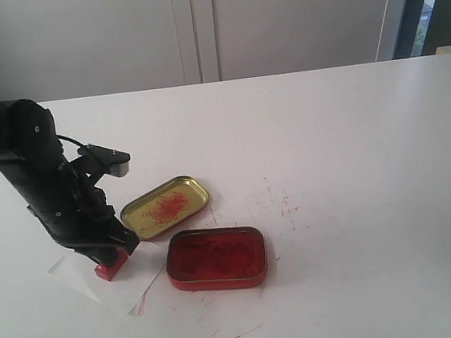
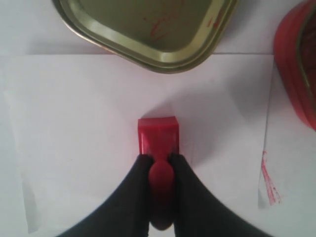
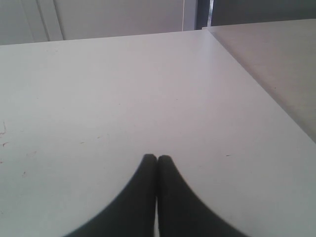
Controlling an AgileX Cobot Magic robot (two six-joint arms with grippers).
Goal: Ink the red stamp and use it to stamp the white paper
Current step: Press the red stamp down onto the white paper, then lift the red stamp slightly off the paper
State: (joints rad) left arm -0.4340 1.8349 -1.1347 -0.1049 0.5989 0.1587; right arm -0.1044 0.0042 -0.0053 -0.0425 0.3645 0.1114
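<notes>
I am working over a white tabletop with pale cabinet doors behind it. My left gripper is clamping the red stamp by its knob handle, one black finger pressing on each side of it, the jaws standing only as far apart as the knob is wide. The stamp's block base is sitting down on the white paper, roughly in the sheet's middle, and a red ink streak is showing near one edge of the paper. Just beyond the paper, the gold tin lid is lying open side up with red smears inside. Beside it and apart from the stamp, the red tin is lying open, showing its red ink. My right gripper is hanging over bare table, well away, its fingers pressing together with nothing between them.
</notes>
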